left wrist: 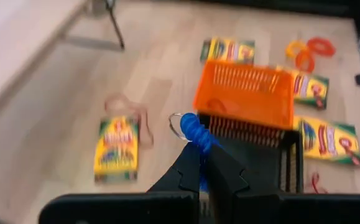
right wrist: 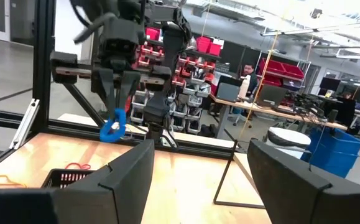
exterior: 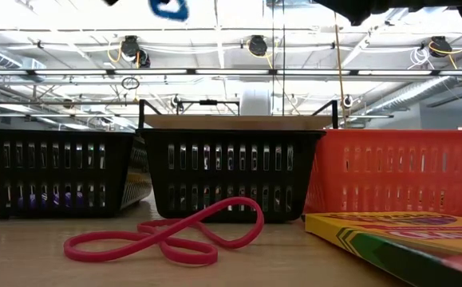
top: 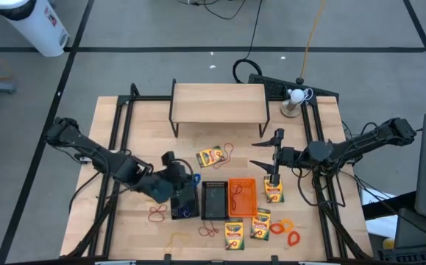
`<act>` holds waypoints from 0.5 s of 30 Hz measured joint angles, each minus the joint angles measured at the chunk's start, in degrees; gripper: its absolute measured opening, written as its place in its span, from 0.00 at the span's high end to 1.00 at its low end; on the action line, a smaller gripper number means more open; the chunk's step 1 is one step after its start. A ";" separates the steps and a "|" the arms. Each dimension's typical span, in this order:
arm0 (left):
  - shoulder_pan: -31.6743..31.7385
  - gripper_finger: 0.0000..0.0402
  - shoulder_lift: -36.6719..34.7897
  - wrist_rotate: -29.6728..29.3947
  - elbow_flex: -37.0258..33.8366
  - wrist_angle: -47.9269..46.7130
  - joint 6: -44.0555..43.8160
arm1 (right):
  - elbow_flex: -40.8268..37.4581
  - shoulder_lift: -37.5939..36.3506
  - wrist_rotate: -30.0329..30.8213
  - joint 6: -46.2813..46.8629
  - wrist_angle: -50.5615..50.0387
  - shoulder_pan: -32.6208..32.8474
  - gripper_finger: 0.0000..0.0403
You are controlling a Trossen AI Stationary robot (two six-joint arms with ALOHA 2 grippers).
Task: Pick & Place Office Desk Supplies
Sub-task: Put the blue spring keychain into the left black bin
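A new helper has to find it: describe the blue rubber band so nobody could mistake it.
Start at the row of three mesh trays near the table's front: black tray, black, then orange tray. Above the leftmost black one hangs the left gripper, shut on the blue band. It is the only blue band, and the only one off the table; the red and orange ones lie flat on the wood or in the orange tray.

Three mesh trays stand side by side in the middle of the tabletop. The shelf stands behind them. Crayon boxes lie in front of the trays.
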 joint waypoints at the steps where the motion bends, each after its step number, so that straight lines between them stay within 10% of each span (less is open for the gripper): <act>1: -0.50 0.99 0.18 0.30 0.00 -1.75 -2.41 | 0.00 0.00 0.00 0.50 0.00 0.00 0.39; 15: -7.15 0.98 0.29 4.28 -0.07 -11.67 -18.20 | 0.02 0.00 0.00 0.98 -0.37 0.00 0.39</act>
